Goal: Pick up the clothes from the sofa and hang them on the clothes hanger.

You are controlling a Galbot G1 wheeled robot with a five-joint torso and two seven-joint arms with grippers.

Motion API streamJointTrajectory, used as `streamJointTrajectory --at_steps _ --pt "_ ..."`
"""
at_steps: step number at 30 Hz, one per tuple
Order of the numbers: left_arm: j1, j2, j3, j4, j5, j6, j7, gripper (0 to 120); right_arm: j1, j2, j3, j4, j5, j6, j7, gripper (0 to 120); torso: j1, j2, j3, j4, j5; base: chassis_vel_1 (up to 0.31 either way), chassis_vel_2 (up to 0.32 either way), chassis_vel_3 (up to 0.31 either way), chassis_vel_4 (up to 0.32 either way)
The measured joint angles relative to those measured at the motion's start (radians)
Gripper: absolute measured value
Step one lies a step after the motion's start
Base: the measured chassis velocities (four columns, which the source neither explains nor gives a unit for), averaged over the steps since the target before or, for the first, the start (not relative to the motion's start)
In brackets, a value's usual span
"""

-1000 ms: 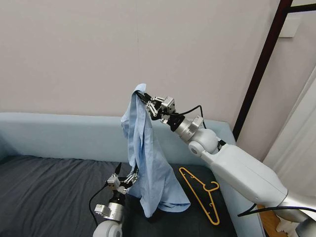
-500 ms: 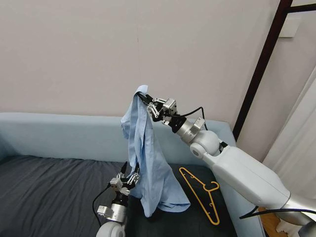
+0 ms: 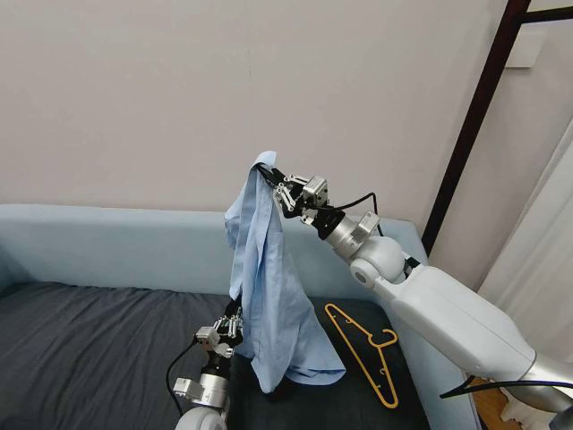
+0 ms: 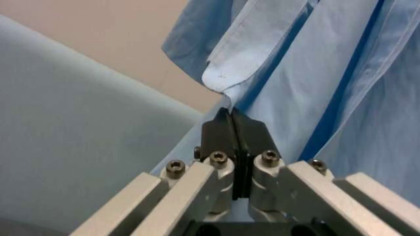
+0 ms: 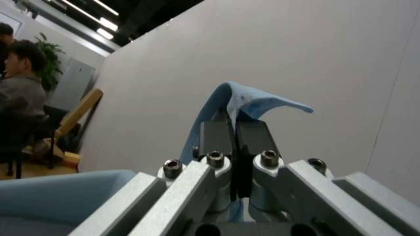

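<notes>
1. My right pincer (image 3: pixel 273 176), raised high before the pale wall, is clamped fully shut on the top fold of the blue shirt (image 3: pixel 269 287). The pinch sits at the garment's 12 o'clock, and the cloth falls from it in one long drape.
2. My left pincer (image 3: pixel 235 315), low at the shirt's 8 o'clock edge, is closed tight on the cloth just under a rounded flap (image 4: pixel 223 73). Only fabric lies between its pads.
3. The shirt's hem comes down to the dark seat cushion (image 3: pixel 89 349) of the light blue sofa (image 3: pixel 107 237), at 6 o'clock in the head view.
4. An orange clothes hanger (image 3: pixel 362 356) lies flat on the cushion at the shirt's 4 o'clock, just beside the hem and apart from both pincers.
5. A dark upright pole (image 3: pixel 474 116) stands at 2 o'clock, beside a pale curtain (image 3: pixel 537 233).
</notes>
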Motion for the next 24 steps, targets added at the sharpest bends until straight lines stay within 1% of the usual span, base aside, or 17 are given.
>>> streamJointTrajectory --at_steps 2,6,7,10,11,12,14,15,17,18,19,21,22,23,24 --pt "0.008 0.000 -0.003 -0.011 -0.002 -0.002 0.000 0 -0.001 -0.004 0.000 0.000 0.000 0.000 0.000 0 0.000 0.000 0.000 0.0000 0.0000 0.000 0.000 0.000 0.000" --pt "0.034 0.028 -0.030 -0.100 -0.004 -0.003 0.000 0 -0.015 -0.024 0.005 -0.011 -0.001 -0.003 0.016 0 0.000 0.000 0.000 0.0000 0.0000 0.000 0.000 0.000 0.000" --pt "0.034 0.028 -0.030 -0.100 -0.004 -0.003 0.000 0 -0.015 -0.024 0.005 -0.011 -0.001 -0.003 0.016 0 0.000 0.000 0.000 0.0000 0.0000 0.000 0.000 0.000 0.000" --pt "0.036 0.091 -0.068 -0.241 -0.032 0.029 -0.023 0 -0.026 -0.045 0.019 -0.028 0.014 -0.031 0.044 0 0.000 0.000 0.000 -0.0001 0.0000 0.000 0.000 0.000 0.000" --pt "0.031 0.124 -0.084 -0.294 -0.058 0.046 -0.041 0 -0.028 -0.054 0.025 -0.033 0.027 -0.048 0.046 0 0.000 0.000 0.000 -0.0001 0.0002 0.000 0.000 0.000 0.000" --pt "0.031 0.124 -0.084 -0.294 -0.058 0.046 -0.041 0 -0.028 -0.054 0.025 -0.033 0.027 -0.048 0.046 0 0.000 0.000 0.000 -0.0001 0.0002 0.000 0.000 0.000 0.000" --pt "0.014 0.197 -0.110 -0.377 -0.113 0.075 -0.076 0 -0.029 -0.070 0.038 -0.043 0.060 -0.071 0.041 0 0.000 0.000 0.000 -0.0002 -0.0001 0.000 0.000 0.000 0.000" --pt "-0.001 0.257 -0.129 -0.420 -0.153 0.091 -0.100 0 -0.029 -0.079 0.048 -0.044 0.084 -0.081 0.033 0 0.000 0.000 0.000 -0.0001 -0.0003 0.000 0.000 0.000 0.000" --pt "-0.037 0.378 -0.155 -0.470 -0.223 0.111 -0.139 0 -0.029 -0.097 0.065 -0.043 0.121 -0.093 0.021 0 0.000 0.000 0.000 0.0002 0.0002 0.000 0.000 0.000 0.000" --pt "-0.037 0.378 -0.155 -0.470 -0.223 0.111 -0.139 0 -0.029 -0.097 0.065 -0.043 0.121 -0.093 0.021 0 0.000 0.000 0.000 0.0002 0.0002 0.000 0.000 0.000 0.000" --pt "-0.055 0.425 -0.161 -0.483 -0.249 0.119 -0.154 0 -0.029 -0.104 0.071 -0.041 0.132 -0.097 0.016 0 0.000 0.000 0.000 0.0001 0.0001 0.000 0.000 0.000 0.000" --pt "-0.108 0.554 -0.167 -0.505 -0.324 0.137 -0.196 0 -0.029 -0.125 0.086 -0.028 0.162 -0.104 0.004 0 0.000 0.000 0.000 0.0000 -0.0004 0.000 0.000 0.000 0.000" --pt "-0.132 0.608 -0.167 -0.511 -0.354 0.143 -0.213 0 -0.027 -0.136 0.091 -0.019 0.180 -0.106 -0.002 0 0.000 0.000 0.000 -0.0002 0.0002 0.000 0.000 0.000 0.000" --pt "-0.132 0.608 -0.167 -0.511 -0.354 0.143 -0.213 0 -0.027 -0.136 0.091 -0.019 0.180 -0.106 -0.002 0 0.000 0.000 0.000 -0.0002 0.0002 0.000 0.000 0.000 0.000" --pt "-0.156 0.655 -0.164 -0.515 -0.379 0.149 -0.228 0 -0.024 -0.146 0.094 -0.008 0.203 -0.108 -0.007 0 0.000 0.000 0.000 -0.0001 -0.0001 0.000 0.000 0.000 0.000"
